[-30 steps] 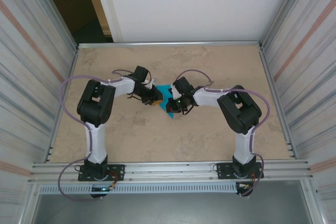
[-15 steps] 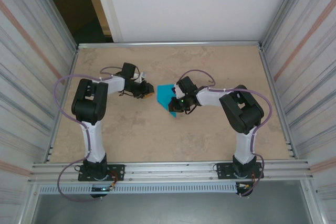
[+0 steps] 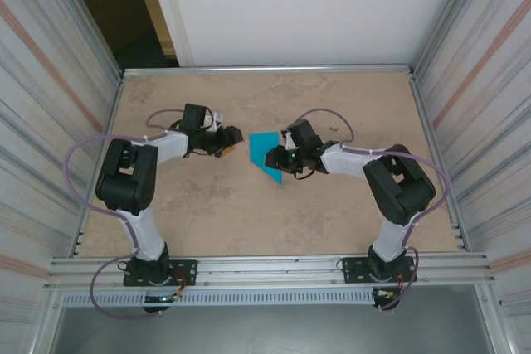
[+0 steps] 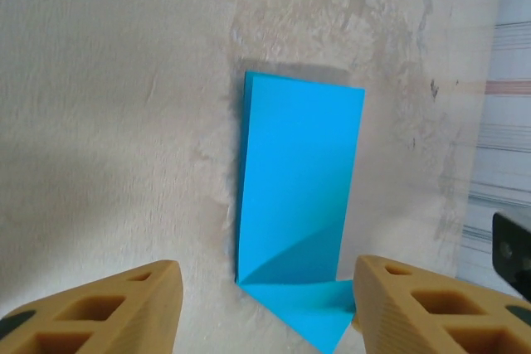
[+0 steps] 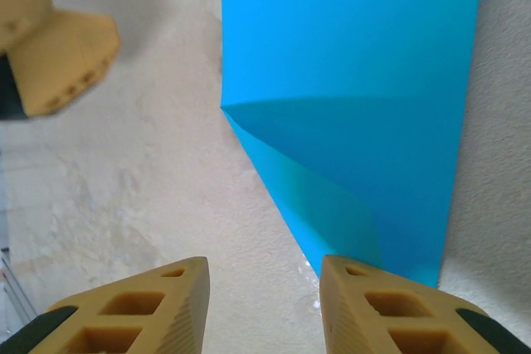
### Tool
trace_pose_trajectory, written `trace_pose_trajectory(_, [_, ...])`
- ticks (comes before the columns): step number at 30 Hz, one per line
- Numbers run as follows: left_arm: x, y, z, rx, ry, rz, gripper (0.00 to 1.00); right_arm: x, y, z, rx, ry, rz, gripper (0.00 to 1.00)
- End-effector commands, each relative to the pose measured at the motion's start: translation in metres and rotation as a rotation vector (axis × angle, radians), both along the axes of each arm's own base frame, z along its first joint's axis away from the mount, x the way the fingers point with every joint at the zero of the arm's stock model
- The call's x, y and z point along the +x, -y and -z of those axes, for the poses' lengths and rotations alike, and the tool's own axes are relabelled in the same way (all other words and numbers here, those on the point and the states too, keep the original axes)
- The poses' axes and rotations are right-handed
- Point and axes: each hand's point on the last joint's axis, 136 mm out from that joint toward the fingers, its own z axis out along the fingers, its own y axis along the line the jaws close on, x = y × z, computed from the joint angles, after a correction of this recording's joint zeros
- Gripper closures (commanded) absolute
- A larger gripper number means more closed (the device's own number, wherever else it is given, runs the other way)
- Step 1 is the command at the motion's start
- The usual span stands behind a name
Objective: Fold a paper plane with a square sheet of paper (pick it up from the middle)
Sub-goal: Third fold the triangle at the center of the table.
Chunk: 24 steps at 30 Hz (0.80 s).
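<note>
- The left gripper (image 3: 231, 140) has drawn back leftward, off the sheet of paper (image 3: 267, 153).
- The right gripper (image 3: 279, 160) has retreated to the sheet's right edge, uncovering it.

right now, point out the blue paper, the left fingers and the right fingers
paper (image 4: 299, 172), left wrist view, middle of its flat face
left fingers (image 4: 108, 308), left wrist view, tan tip at picture's left
right fingers (image 5: 377, 296), right wrist view, tan tip at picture's right

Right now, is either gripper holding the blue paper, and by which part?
Nothing is held. The paper lies flat on the table; the left gripper and right gripper are both open, clamping no part of it.
</note>
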Motion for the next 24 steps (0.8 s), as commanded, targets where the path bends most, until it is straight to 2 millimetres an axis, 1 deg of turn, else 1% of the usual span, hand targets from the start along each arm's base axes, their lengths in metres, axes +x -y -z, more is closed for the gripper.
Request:
trace_pose_trajectory(1, [-0.011, 0.009, -0.01, -0.059, 0.006, -0.008, 0.4, 0.009, 0.007, -0.01, 0.032, -0.002, 0.094, 0.62])
trace_pose_trajectory(5, [-0.028, 0.02, -0.007, -0.083, -0.025, 0.009, 0.39, 0.011, 0.008, -0.009, 0.033, -0.003, 0.103, 0.62])
trace_pose_trajectory(11, [-0.042, 0.038, -0.004, -0.093, -0.056, 0.037, 0.43, 0.013, 0.018, 0.009, 0.03, -0.052, 0.099, 0.63])
trace_pose_trajectory(15, [-0.044, 0.047, 0.0, -0.109, -0.084, 0.029, 0.49, 0.014, 0.022, 0.019, 0.031, -0.085, 0.07, 0.65])
trace_pose_trajectory(19, [-0.045, 0.054, 0.004, -0.106, -0.105, 0.027, 0.51, 0.01, 0.021, 0.029, 0.028, -0.108, 0.036, 0.67])
trace_pose_trajectory(24, [-0.045, 0.057, 0.012, -0.07, -0.136, 0.025, 0.52, 0.01, 0.023, 0.037, 0.033, -0.121, 0.032, 0.69])
